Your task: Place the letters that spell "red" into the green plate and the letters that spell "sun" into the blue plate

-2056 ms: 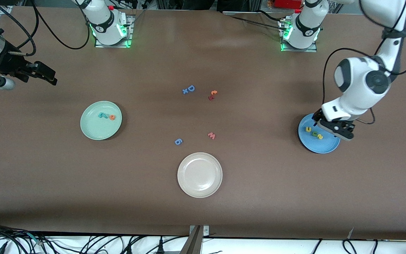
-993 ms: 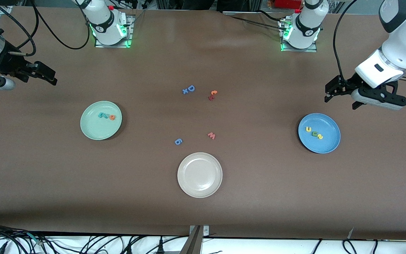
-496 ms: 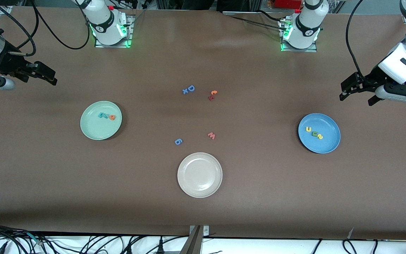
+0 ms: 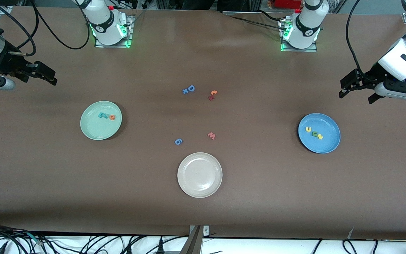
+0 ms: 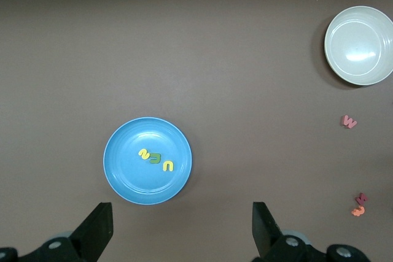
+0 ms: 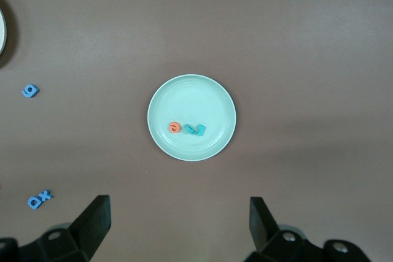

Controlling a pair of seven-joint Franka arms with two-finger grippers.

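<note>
Teal letters (image 6: 196, 129) overlapping, shapes unreadable, in green plate (image 6: 215, 93); left gripper (image 4: 357, 89) and right gripper (image 4: 44, 75) both spread, empty.

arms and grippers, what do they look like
Both arms are glossy white with dark grey joint bands and black cables. Their bases glow green on metal plates. The left gripper and right gripper are black with blocky jaws; the right wrist has a silver cylinder with a blue light.

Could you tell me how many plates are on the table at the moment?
3. The green plate lies toward the right arm's end, the blue plate toward the left arm's end, and the beige-white plate between them, nearest the front camera.
</note>
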